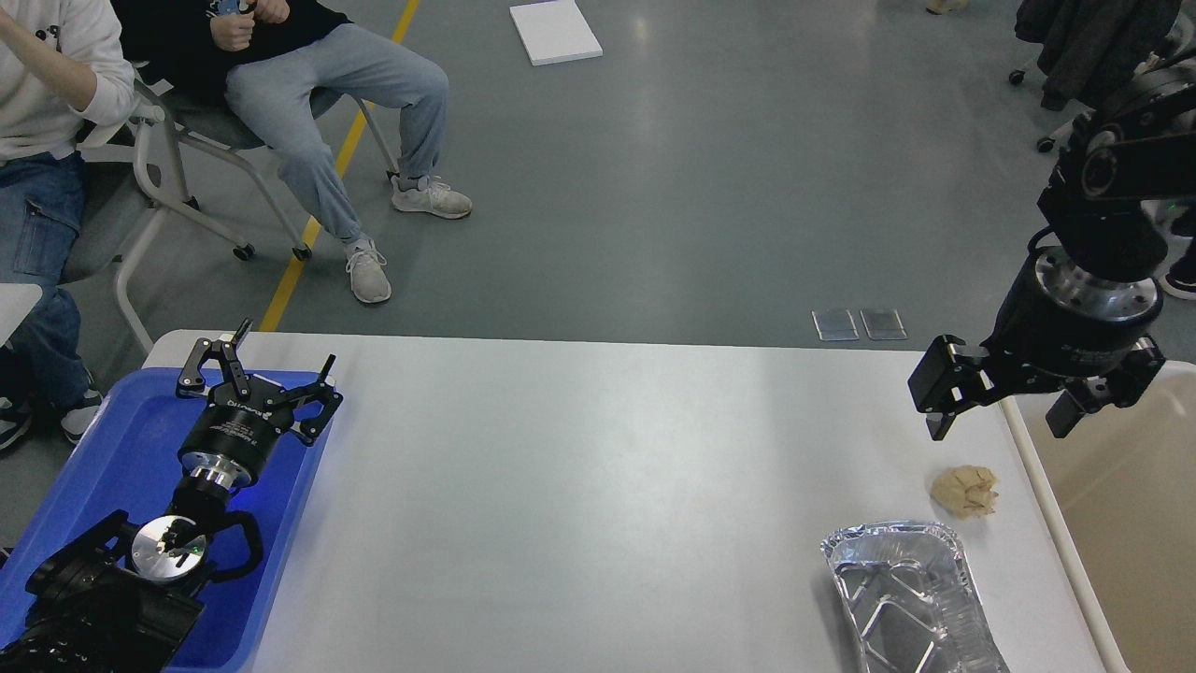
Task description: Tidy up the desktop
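The desktop (607, 486) is a wide white-grey tabletop. On its right side lies a crumpled beige paper ball (965, 491), and just in front of that sits a dented aluminium foil tray (911, 598). My right gripper (1002, 430) hangs open high above the table near the paper ball, with nothing between its fingers. My left gripper (285, 346) is open and empty over the blue plastic tray (112, 449) at the table's left end.
A beige-walled bin with a white rim (1046, 505) stands against the table's right edge. Two people sit on chairs (187, 178) beyond the far left corner. A white board (555, 31) lies on the floor behind the table.
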Robot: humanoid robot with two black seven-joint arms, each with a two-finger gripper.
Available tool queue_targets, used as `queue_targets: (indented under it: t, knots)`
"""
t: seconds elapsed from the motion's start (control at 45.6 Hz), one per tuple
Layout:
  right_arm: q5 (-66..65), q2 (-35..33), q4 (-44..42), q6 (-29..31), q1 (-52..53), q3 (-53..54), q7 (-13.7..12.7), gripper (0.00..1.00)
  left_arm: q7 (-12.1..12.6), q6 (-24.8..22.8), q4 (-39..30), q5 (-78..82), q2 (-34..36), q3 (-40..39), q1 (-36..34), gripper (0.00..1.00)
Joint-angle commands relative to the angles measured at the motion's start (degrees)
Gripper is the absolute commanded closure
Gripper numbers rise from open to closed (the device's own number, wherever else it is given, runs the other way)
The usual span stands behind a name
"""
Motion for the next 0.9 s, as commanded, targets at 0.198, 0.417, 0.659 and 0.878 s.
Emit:
queue_targets:
  t: [0.198,0.417,0.659,0.878]
  knots:
    - [-0.01,0.14,-0.16,0.00,-0.16,0.06,0.00,0.00,0.09,0.00,0.00,0.00,-0.09,0.00,0.00,0.00]
    - [-0.01,-0.74,-0.16,0.00,0.63,-0.03,0.00,0.00,-0.08,0.00,0.00,0.00,0.00,0.00,0.08,0.00]
    - [-0.19,0.14,-0.51,0.00,-1.21,0.93,0.00,0.00,0.00,0.00,0.00,0.00,0.00,0.00,0.08,0.00]
    - [-0.19,-0.83,-1.21,0.00,0.11,1.20,0.00,0.00,-0.09,0.00,0.09,-0.09,0.00,0.00,0.08,0.00]
